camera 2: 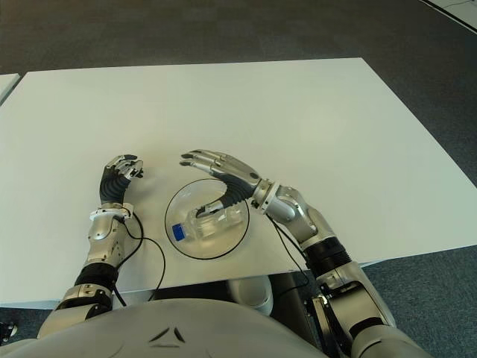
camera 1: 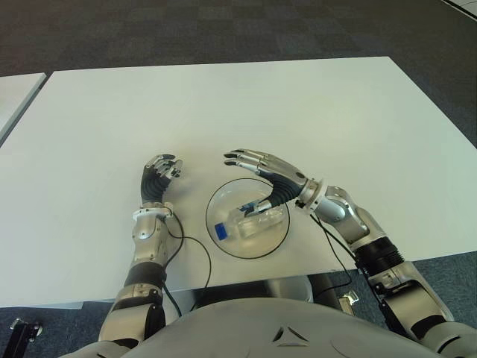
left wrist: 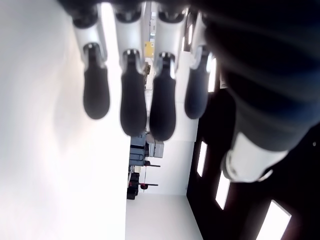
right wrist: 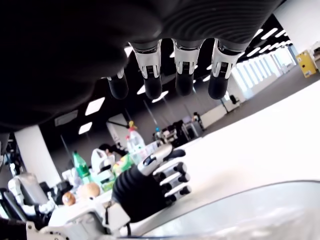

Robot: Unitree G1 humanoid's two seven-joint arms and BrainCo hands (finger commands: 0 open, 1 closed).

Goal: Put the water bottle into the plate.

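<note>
A clear water bottle (camera 1: 253, 222) with a blue cap (camera 1: 221, 231) lies on its side inside the round glass plate (camera 1: 246, 256), near the table's front edge. My right hand (camera 1: 244, 181) hovers just over the plate's far side, open, with the fingers stretched out to the left and the thumb pointing down toward the bottle; it grips nothing. My left hand (camera 1: 160, 175) shows to the left of the plate with its fingers curled and nothing in them. The right wrist view shows that left hand (right wrist: 150, 185) beyond the plate's rim (right wrist: 240, 205).
The white table (camera 1: 223, 104) stretches bare beyond the hands to its far edge. A thin black cable (camera 1: 197, 257) runs from my left wrist over the front edge. Another white table's corner (camera 1: 15, 93) stands at the far left, dark carpet around.
</note>
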